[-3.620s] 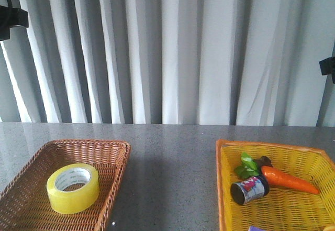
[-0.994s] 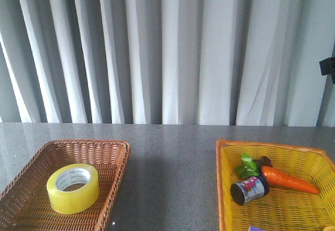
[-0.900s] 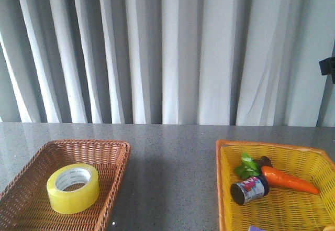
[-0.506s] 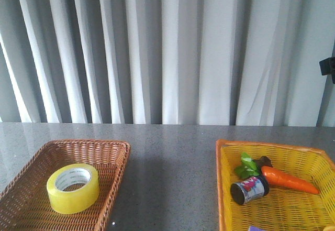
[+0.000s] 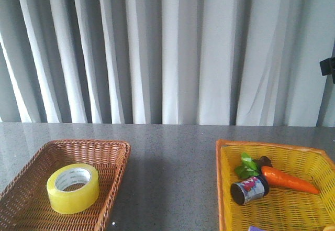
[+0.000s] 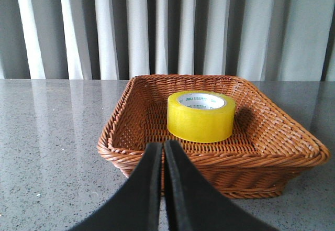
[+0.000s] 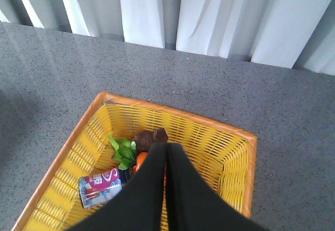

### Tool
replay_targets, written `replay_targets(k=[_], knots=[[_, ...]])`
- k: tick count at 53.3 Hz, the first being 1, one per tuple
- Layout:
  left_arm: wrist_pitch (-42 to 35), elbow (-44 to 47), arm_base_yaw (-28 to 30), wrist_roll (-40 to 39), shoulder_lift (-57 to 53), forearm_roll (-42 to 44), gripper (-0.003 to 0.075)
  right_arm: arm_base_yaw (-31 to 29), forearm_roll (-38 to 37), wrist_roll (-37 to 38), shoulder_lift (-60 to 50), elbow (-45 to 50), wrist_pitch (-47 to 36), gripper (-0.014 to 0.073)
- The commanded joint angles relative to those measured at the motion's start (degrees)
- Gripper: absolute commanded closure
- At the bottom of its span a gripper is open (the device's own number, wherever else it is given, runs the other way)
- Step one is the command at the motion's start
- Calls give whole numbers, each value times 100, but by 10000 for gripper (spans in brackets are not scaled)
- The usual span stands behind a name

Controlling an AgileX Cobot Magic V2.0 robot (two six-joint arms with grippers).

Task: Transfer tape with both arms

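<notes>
Your tape (image 6: 201, 116) lay flat, core up, in the brown wicker basket (image 6: 125, 136), ahead of the left gripper (image 6: 161, 152), whose fingers were pressed together and empty, presumably lined up for an approach. Your right gripper (image 7: 166, 155), fingers likewise closed, hung above the yellow basket (image 7: 230, 157).

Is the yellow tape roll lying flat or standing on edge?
Flat: the translucent yellow tape roll rests in the brown wicker basket, its white core opening facing up.

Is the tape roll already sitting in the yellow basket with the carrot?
No, the tape lies flat in the brown wicker basket, while the yellow basket holds the carrot and a small can.
</notes>
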Motion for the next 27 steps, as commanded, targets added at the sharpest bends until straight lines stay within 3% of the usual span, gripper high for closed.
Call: replay_targets(k=[1, 9, 17, 27], knots=[[-466, -170, 5, -69, -94, -60, 727, -7, -1, -50, -183, -129, -394, 602], [-466, -170, 5, -69, -94, -60, 727, -7, -514, 267, -339, 372, -1025, 602], [-466, -170, 5, -69, -94, -60, 727, 159, -1038, 911, -1155, 2100, -2717, 602], [-466, -170, 5, -69, -94, -60, 727, 682, -1923, 987, -2658, 4469, -4357, 602]])
